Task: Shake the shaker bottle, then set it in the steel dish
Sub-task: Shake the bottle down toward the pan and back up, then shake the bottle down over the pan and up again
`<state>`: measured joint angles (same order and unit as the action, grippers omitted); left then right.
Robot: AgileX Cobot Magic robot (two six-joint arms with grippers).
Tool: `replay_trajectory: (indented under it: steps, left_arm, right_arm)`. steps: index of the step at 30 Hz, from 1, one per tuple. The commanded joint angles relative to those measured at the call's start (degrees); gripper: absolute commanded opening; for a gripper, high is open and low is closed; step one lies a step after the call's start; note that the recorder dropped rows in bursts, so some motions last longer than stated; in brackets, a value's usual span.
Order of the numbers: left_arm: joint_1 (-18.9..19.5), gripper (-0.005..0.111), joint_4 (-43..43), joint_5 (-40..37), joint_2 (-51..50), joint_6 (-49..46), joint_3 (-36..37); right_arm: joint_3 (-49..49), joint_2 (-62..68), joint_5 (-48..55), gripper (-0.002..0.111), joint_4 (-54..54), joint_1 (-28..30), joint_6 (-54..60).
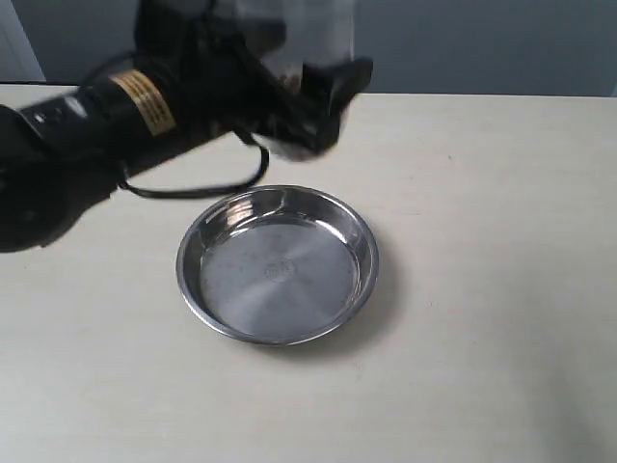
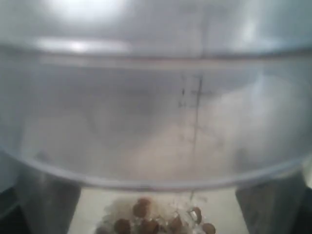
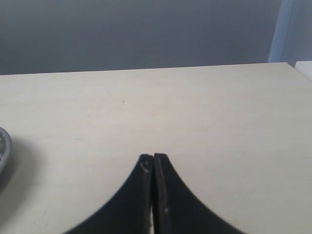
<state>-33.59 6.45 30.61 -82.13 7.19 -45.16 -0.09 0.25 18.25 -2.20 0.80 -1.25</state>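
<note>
The shaker bottle (image 1: 299, 39) hangs in the air above the table's far side, blurred, with my left gripper (image 1: 307, 96) shut on it. In the left wrist view the clear bottle (image 2: 156, 107) fills nearly the whole picture, and brown granules (image 2: 151, 222) lie at its low end between the dark fingers (image 2: 44, 204). The steel dish (image 1: 278, 264) sits on the table nearer than the bottle, with nothing in it. Its rim (image 3: 3, 146) shows at the edge of the right wrist view. My right gripper (image 3: 153, 158) is shut on nothing, low over bare table.
The light wooden table (image 1: 482, 241) stretches to the right of the dish. A black cable (image 1: 207, 188) hangs from the left arm just behind the dish. A grey wall (image 3: 146, 34) stands past the table's far edge.
</note>
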Motion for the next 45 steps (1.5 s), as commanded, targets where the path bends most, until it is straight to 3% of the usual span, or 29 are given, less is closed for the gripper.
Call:
replay_trajectory:
  steps: [1, 5, 8, 11, 14, 17, 20, 23, 26, 29, 33, 36, 38, 42, 43, 45]
  left_arm:
    - [0.06, 0.000, -2.31, -1.53, -8.84, 0.29, 5.79]
    - [0.06, 0.000, -0.06, 4.90, -5.16, 0.29, 4.71]
    - [0.06, 0.000, -0.05, 1.78, 2.16, -0.29, 0.41]
    - [0.06, 0.000, -2.69, -3.75, -2.81, -0.29, 3.30]
    - [0.06, 0.000, -2.76, 1.52, -11.67, 1.78, 7.16]
    - [-0.60, 0.000, 3.90, 7.13, -6.42, 3.37, 4.59]
    - [-0.75, 0.000, 3.59, 1.72, 0.87, 2.80, -0.12]
    - [-0.75, 0.000, 2.04, -4.91, -2.87, 2.80, 3.03]
    - [-0.75, 0.000, -3.07, 2.67, -10.63, 3.05, 8.21]
    - [-0.75, 0.000, -0.37, 11.63, -4.92, 3.05, 5.95]
    - [-0.75, 0.000, 0.50, 4.51, 0.22, 3.03, 1.38]
    - [-0.75, 0.000, 0.50, 3.26, -8.24, 6.69, 6.41]
    - [-0.75, 0.000, 0.99, 8.76, -13.23, 9.44, 8.16]
    - [-0.75, 0.000, 8.42, 21.56, -5.52, 10.78, 4.77]
    - [-0.75, 0.000, 9.56, 18.94, -3.16, 10.77, 3.08]
    - [-0.98, 0.000, 10.50, 6.65, -2.07, 11.44, 2.23]
  right_arm:
    - [0.09, -0.25, -0.67, -0.001, -0.07, -0.21, 0.10]
    - [0.09, -0.25, -0.67, -0.001, -0.07, -0.21, 0.10]
    - [0.09, -0.25, -0.67, -0.001, 0.20, -0.21, 0.10]
    - [0.09, -0.25, -0.67, -0.001, 0.20, -0.21, 0.10]
    - [0.09, -0.25, -0.67, -0.001, 0.20, -0.21, 0.10]
    - [0.09, -0.25, -0.67, -0.001, 0.20, -0.21, 0.10]
    - [0.09, -0.25, -0.67, -0.001, 0.20, -0.21, 0.10]
    - [0.09, -0.25, -0.67, -0.001, 0.20, -0.21, 0.10]
    - [0.09, -0.25, -0.67, -0.001, 0.20, -0.21, 0.10]
    - [0.09, -0.25, -0.67, -0.001, 0.20, -0.21, 0.10]
    - [0.09, -0.25, -0.67, -0.001, 0.20, -0.21, 0.10]
    - [0.09, -0.25, -0.67, -0.001, 0.20, -0.21, 0.10]
    - [0.09, -0.25, -0.67, -0.001, 0.20, -0.21, 0.10]
    - [0.09, -0.25, -0.67, -0.001, 0.20, -0.21, 0.10]
    - [0.09, -0.25, -0.67, -0.001, 0.20, -0.21, 0.10]
    - [0.09, -0.25, -0.67, -0.001, 0.20, -0.21, 0.10]
